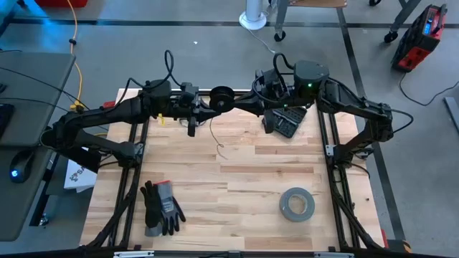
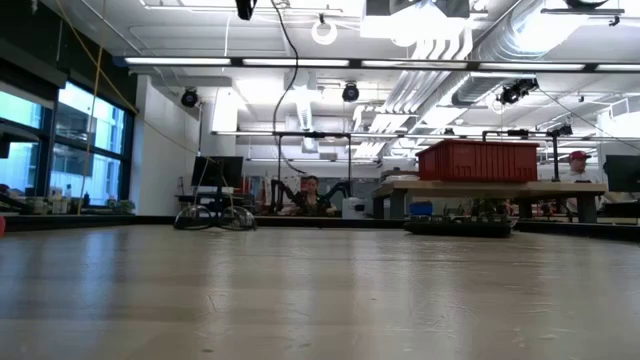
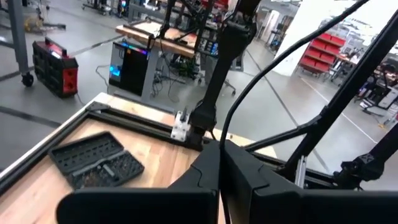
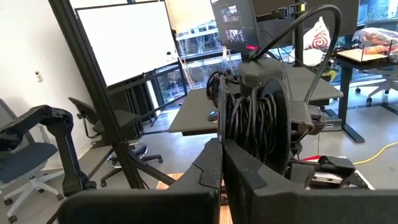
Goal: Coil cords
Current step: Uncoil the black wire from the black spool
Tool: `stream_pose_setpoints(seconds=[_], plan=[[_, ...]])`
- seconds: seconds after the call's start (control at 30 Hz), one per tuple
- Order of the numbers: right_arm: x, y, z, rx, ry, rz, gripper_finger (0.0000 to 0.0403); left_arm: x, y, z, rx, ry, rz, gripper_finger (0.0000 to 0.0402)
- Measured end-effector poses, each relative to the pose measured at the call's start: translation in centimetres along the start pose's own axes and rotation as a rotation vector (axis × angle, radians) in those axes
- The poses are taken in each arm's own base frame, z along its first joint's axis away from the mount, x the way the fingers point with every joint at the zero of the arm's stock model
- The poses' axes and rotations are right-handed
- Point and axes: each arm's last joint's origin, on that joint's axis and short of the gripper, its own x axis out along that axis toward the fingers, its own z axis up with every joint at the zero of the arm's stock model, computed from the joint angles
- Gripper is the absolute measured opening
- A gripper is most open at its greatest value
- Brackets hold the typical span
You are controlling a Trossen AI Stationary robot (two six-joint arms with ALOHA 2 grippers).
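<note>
Both arms meet high over the table's far middle. The small round black spool (image 1: 221, 97) hangs between them. In the right wrist view it shows edge-on, wound with dark cord (image 4: 255, 124). My right gripper (image 4: 221, 163) is shut at the spool's right side. My left gripper (image 3: 221, 182) is shut at its left side. A loose length of the thin dark cord (image 1: 215, 136) drops from the left fingertips toward the wooden table (image 1: 237, 186), curling at its end (image 1: 221, 151). My left gripper comes level from the table's left, and the cord's loose length (image 1: 211, 119) starts right below its shut fingertips. The fingers hide the place of contact. The cord hangs slack. My right gripper pinches the rim of the spool's near flange (image 4: 221, 118) between its two fingers, coming level from the table's right. The spool is lifted clear of the table, its axis lying across the fingers.
An open bit case (image 1: 284, 122) lies on the table under the right arm. A grey tape roll (image 1: 297, 203) sits near the front right, a pair of dark gloves (image 1: 161, 208) near the front left. A yellow cable (image 1: 75, 43) runs over the floor at far left.
</note>
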Motion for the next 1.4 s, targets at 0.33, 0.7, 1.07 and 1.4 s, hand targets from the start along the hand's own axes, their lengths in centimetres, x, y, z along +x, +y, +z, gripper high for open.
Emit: stream_pose_setpoints(seconds=[0.33,0.7,1.07,1.4], plan=[[0.0,-0.1,-0.5,0.02,0.054,-0.01,0.0056,-3.7,-0.8,-0.2,-0.08,0.095,0.021,0.0001],[-0.1,-0.3,-1.3,0.032,0.129,-0.044,0.0139,-5.7,-1.5,0.8,-0.134,0.005,0.026,0.0],[-0.4,-0.5,-2.6,0.054,0.265,-0.091,0.014,-6.2,-2.6,4.1,-0.184,-0.1,-0.017,0.0],[0.8,-1.5,-11.0,0.107,0.672,-0.154,0.014,-7.4,-5.2,12.2,-0.07,-0.199,-0.048,0.0]])
